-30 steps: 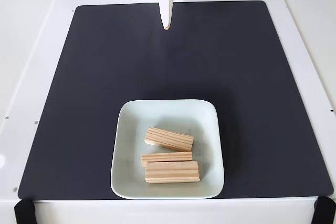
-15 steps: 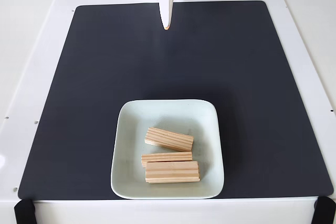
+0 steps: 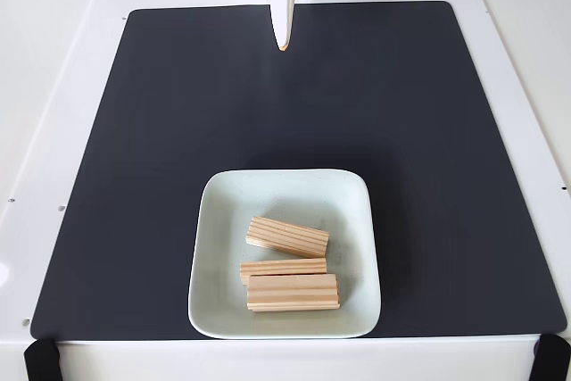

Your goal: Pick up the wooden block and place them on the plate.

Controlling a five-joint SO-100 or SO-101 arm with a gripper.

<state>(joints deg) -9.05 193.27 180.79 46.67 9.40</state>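
In the fixed view a pale mint square plate (image 3: 223,211) sits on the black mat near its front edge. Three wooden blocks lie inside it: one tilted block (image 3: 287,236) toward the middle, a second block (image 3: 283,267) below it, and a third block (image 3: 293,292) lying partly on the second, nearest the front rim. My white gripper (image 3: 283,42) hangs at the far edge of the mat, well away from the plate, its fingers together in a point with nothing held.
The black mat (image 3: 178,131) covers most of the white table (image 3: 53,86). Black clamps sit at the front corners (image 3: 40,359) and cable ends at the back corners.
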